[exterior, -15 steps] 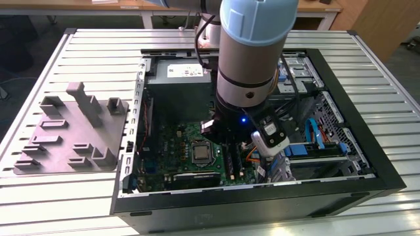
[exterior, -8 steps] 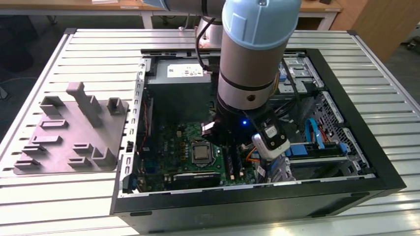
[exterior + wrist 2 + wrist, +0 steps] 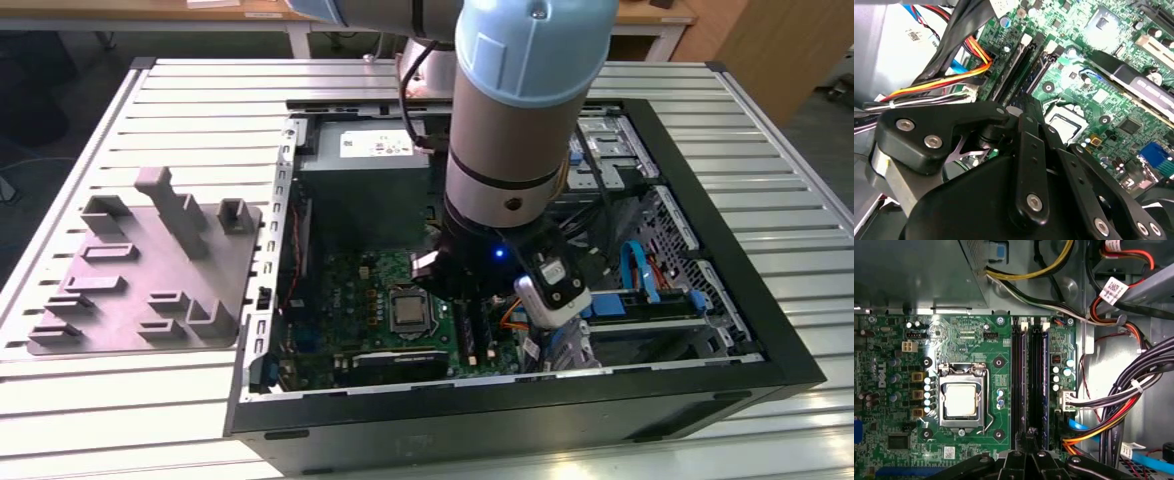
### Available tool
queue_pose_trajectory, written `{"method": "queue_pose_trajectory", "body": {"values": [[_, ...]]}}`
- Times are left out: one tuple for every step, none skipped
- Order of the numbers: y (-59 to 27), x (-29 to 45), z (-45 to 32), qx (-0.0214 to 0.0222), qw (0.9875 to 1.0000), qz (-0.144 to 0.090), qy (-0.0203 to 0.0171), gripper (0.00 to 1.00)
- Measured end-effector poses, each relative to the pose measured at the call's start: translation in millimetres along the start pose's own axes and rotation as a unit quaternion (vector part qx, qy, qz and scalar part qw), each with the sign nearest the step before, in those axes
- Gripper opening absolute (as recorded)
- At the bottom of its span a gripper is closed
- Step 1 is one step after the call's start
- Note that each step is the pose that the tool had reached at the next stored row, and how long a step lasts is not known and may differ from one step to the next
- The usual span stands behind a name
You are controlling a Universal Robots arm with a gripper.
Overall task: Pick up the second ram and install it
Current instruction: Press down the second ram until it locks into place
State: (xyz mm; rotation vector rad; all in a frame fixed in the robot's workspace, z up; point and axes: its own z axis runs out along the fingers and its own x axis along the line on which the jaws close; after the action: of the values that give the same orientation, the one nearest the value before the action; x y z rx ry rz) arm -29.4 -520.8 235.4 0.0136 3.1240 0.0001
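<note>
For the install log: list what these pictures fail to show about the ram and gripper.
Exterior view: the arm hides most of the gripper and the slots beneath.
First wrist view: the slots are dark and edge-on; whether a ram sits in any cannot be told.
Second wrist view: the gripper's own links cover the slots' near ends.

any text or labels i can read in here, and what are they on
Nothing here can be quoted with confidence.
Sticker on the power supply: print too small to read.
White tag on the cables: barcode and print, too small to read.
Motherboard: white lettering by the parts, too small to read.
</note>
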Motion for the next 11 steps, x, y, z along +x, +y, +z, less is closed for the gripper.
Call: {"method": "queue_pose_trajectory", "body": {"values": [[0.0, -0.6, 0.3, 0.0000, 1.0000, 0.000, 0.0002, 0.10], [0.0, -1.8, 0.7, -0.0001, 1.0000, 0.000, 0.0006, 0.10], [0.0, -2.6, 0.8, 0.0000, 1.0000, 0.000, 0.0009, 0.10], [0.0, -2.8, 0.8, 0.0001, 1.0000, 0.000, 0.0009, 0.10], [-0.1, -2.8, 1.0, 0.0001, 1.0000, 0.000, 0.0009, 0.10], [0.0, -2.8, 2.1, -0.0002, 1.0000, 0.000, 0.0008, 0.10], [0.0, -2.8, 3.5, -0.0002, 1.0000, 0.000, 0.0009, 0.10], [0.0, -2.8, 4.3, 0.0000, 1.0000, 0.000, 0.0009, 0.10], [0.0, -2.8, 4.3, 0.0001, 1.0000, 0.000, 0.0009, 0.10], [0.0, -2.8, 4.3, 0.0001, 1.0000, 0.000, 0.0009, 0.10], [-0.1, -2.8, 4.3, 0.0002, 1.0000, 0.000, 0.0009, 0.10]]}}
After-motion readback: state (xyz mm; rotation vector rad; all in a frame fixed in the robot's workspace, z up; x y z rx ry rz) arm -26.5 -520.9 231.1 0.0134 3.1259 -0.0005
